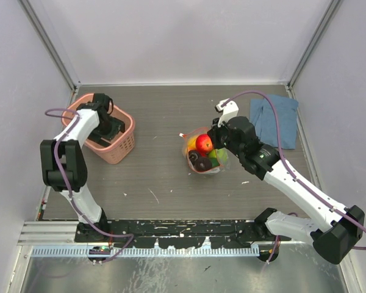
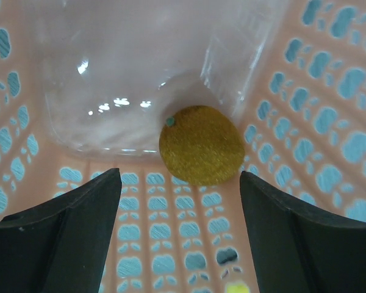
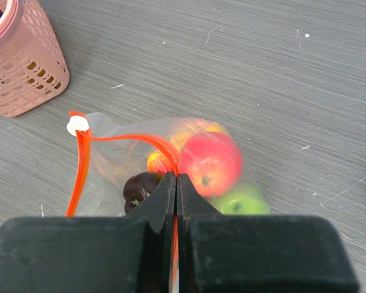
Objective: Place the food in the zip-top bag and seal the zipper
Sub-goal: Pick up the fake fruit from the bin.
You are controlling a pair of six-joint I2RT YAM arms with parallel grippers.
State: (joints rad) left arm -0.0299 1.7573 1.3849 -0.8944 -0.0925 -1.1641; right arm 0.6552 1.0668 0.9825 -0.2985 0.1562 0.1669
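The zip-top bag (image 1: 201,160) lies mid-table, its mouth held open. Inside it are a red apple (image 3: 210,163), a green fruit (image 3: 243,200), a dark fruit (image 3: 136,189) and orange-yellow pieces (image 3: 158,163). My right gripper (image 3: 176,177) is shut on the orange-red zipper strip (image 3: 128,138) and lifts that edge; the white slider (image 3: 77,126) sits at the strip's far left end. My left gripper (image 2: 180,232) is open inside the pink basket (image 1: 119,146), just short of a round mustard-yellow fruit (image 2: 201,145) on the basket floor.
A piece of clear plastic (image 2: 128,79) lies in the basket behind the yellow fruit. The folded blue cloth (image 1: 274,119) lies at the back right, near the right arm. The pink basket also shows at the top left of the right wrist view (image 3: 24,67).
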